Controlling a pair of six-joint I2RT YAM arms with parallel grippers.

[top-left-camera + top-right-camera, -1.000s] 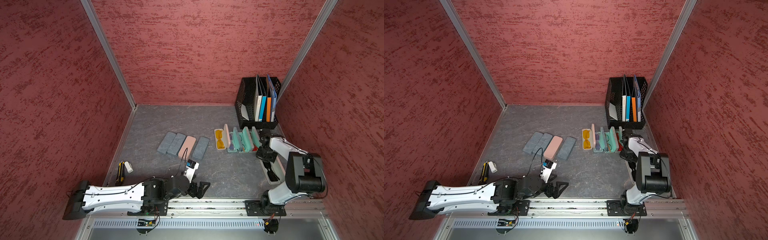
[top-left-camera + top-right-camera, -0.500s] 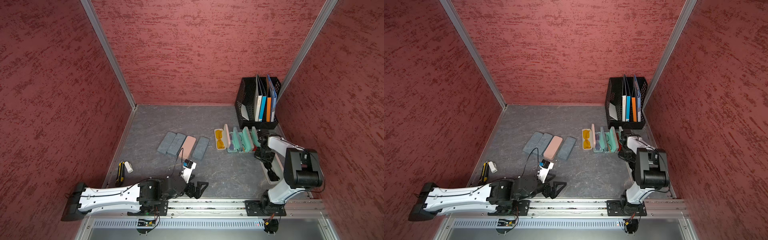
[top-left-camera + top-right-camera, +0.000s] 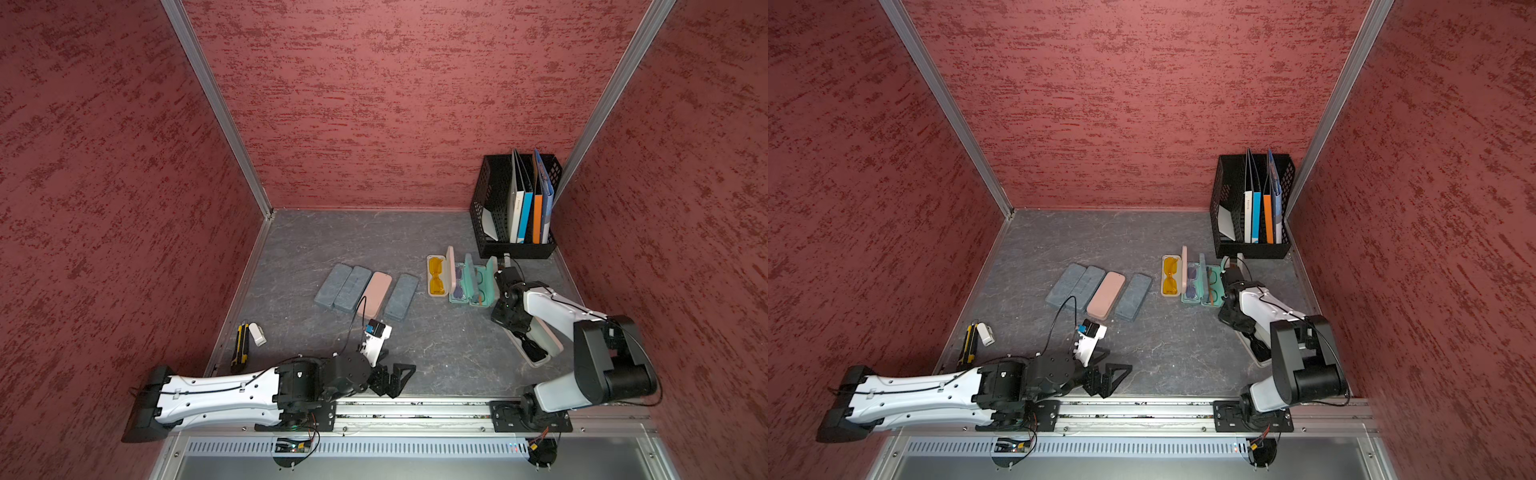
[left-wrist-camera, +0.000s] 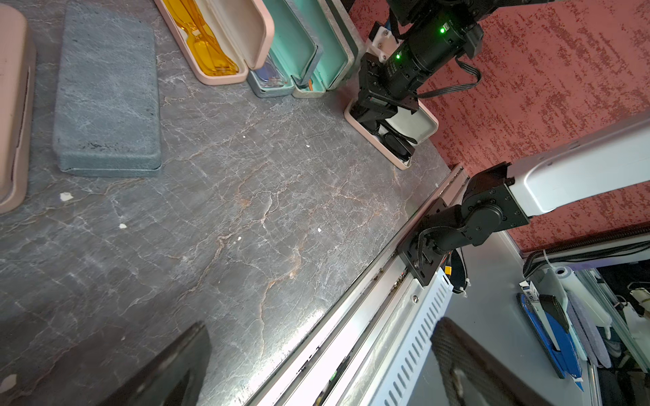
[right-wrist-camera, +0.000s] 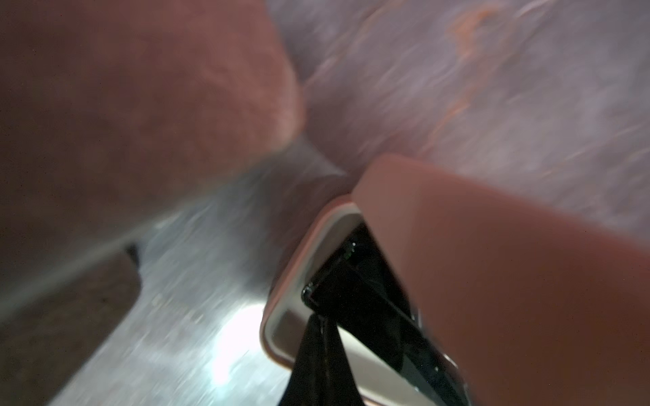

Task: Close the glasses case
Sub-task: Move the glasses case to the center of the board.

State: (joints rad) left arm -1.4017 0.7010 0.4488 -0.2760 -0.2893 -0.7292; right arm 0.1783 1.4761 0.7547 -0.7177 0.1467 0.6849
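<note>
Though wrist view blurs, right hand (image 5: 316, 351) seems pressed together inside pink case (image 5: 492, 274); left hand (image 3: 395, 379) spread.

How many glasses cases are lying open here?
4. Side by side before the file rack: a pink case holding yellow glasses and two teal cases. A second pink case, holding dark glasses, lies under the right arm, which may hide more.
</note>
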